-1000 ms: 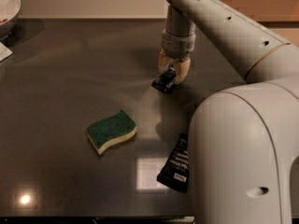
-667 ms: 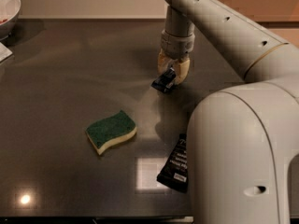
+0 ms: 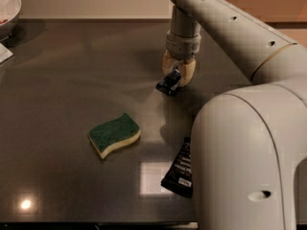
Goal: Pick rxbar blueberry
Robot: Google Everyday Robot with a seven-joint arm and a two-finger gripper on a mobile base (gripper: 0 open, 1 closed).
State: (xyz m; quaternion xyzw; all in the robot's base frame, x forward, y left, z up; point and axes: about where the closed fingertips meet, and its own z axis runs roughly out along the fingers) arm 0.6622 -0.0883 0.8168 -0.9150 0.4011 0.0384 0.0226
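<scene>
The rxbar blueberry [image 3: 168, 85] is a small dark-blue wrapped bar at the middle of the dark table [image 3: 72, 71]. My gripper [image 3: 175, 75] points down from the arm [image 3: 225, 28] and is part open around the bar's upper end. The bar lies on the table top. Part of the bar is hidden between the cream-coloured fingers [image 3: 186, 72].
A green and yellow sponge [image 3: 114, 133] lies in front and to the left. A longer black wrapper with white lettering [image 3: 179, 169] lies at the front, partly behind my arm's large white body [image 3: 244, 162]. A white bowl [image 3: 7, 8] stands at the far left corner.
The gripper with the bar has shifted very slightly; otherwise nothing has visibly moved.
</scene>
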